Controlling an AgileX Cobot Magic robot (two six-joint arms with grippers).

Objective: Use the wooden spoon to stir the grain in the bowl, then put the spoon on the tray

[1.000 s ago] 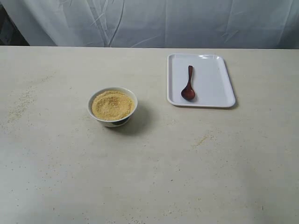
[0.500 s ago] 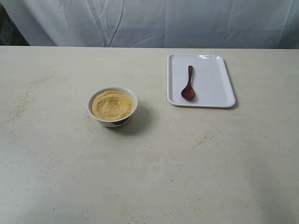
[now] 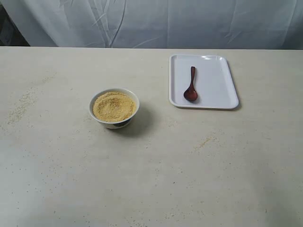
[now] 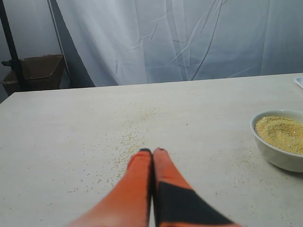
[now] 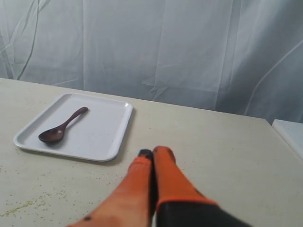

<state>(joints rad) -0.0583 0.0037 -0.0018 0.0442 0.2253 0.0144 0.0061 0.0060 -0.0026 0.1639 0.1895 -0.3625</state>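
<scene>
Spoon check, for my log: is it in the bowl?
No, the spoon lies on the tray, apart from the bowl.

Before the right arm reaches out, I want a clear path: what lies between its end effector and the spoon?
Right wrist view: only table and the tray rim lie between the end effector and the spoon, which rests on the tray.

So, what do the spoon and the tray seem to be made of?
The wooden spoon looks like dark reddish-brown wood, with a slight sheen on its scoop. The tray is probably smooth, glossy white plastic: light glints on its far rim.
</scene>
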